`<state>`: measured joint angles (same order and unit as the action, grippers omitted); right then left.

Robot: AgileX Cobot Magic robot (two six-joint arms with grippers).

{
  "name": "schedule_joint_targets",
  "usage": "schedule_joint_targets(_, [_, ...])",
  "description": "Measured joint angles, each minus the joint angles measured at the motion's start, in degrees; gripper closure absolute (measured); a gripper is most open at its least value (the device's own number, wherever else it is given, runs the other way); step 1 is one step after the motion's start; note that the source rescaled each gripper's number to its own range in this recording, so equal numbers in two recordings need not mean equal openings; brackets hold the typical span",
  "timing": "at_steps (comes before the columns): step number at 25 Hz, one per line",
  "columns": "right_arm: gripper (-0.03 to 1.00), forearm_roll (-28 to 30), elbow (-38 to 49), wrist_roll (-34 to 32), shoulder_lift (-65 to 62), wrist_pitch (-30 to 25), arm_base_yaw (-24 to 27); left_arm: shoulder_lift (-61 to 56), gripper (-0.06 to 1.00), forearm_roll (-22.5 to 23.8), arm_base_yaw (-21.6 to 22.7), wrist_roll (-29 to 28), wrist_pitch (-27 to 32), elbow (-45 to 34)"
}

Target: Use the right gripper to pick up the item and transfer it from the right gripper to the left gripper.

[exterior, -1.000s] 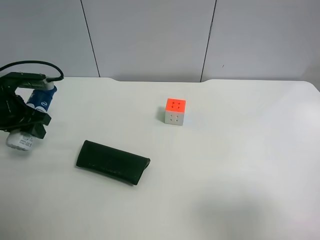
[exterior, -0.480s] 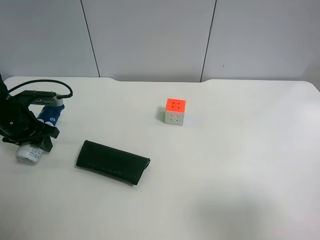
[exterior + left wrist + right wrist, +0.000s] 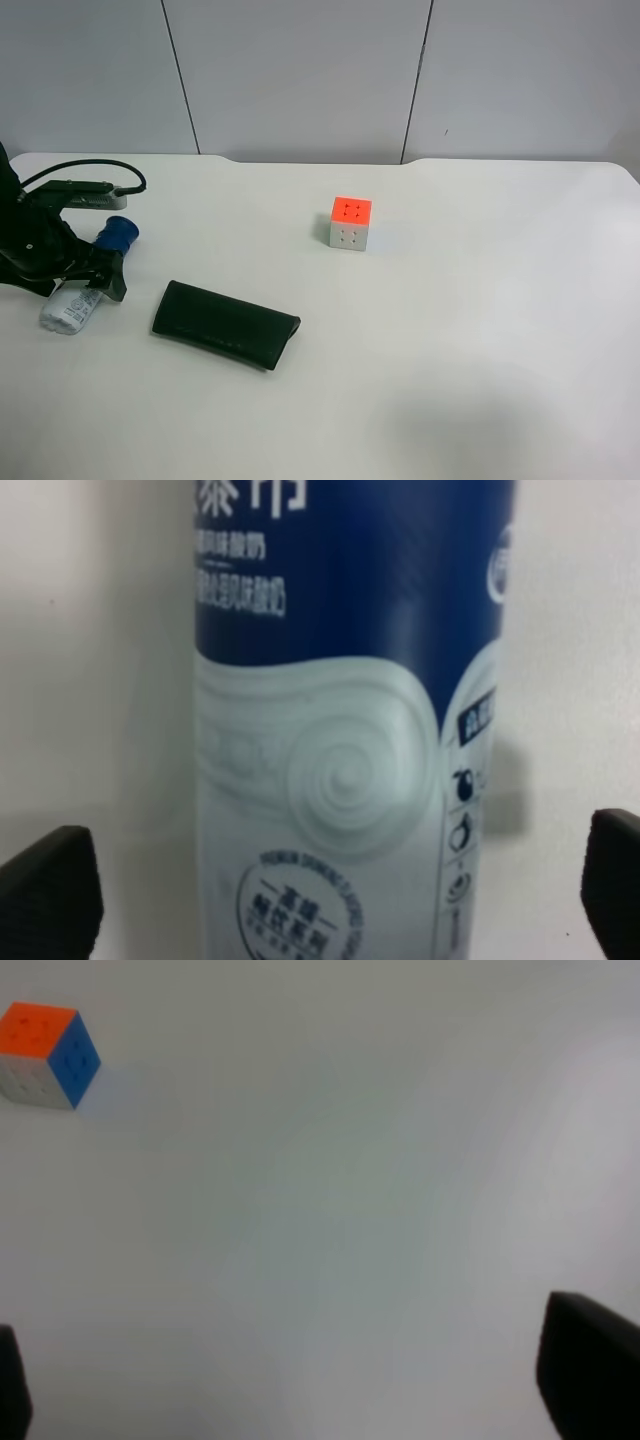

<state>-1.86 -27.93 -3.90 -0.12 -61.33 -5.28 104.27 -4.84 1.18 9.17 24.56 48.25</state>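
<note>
since a second ago the left claw (image 3: pixel 85 283) has carried the item (image 3: pixel 88 285) down toward the table (image 3: pixel 480 330) by its left edge; the bottle now lies tilted, cap (image 3: pixel 118 232) toward the far edge. its fingers (image 3: pixel 45 895) stand apart around the label (contact unclear). farther off, the right claw (image 3: pixel 300 1390) is spread wide, holding nothing, high over the table.

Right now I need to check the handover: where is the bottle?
The bottle lies at the exterior high view's far left on the table, under the left gripper, left of the dark case.
</note>
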Motion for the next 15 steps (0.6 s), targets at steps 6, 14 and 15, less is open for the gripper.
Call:
schedule_joint_targets(6, [-0.03,0.0,0.0,0.0,0.0,0.0,0.0,-1.56,-0.04,0.0,0.0,-0.06,0.79,0.69])
schedule_joint_targets(14, [-0.03,0.0,0.0,0.0,0.0,0.0,0.0,-11.16,-0.04,-0.13,0.0,-0.07,14.06,7.98])
schedule_joint_targets(15, [-0.03,0.0,0.0,0.0,0.0,0.0,0.0,-12.7,-0.04,-0.13,0.0,-0.07,15.42,8.47])
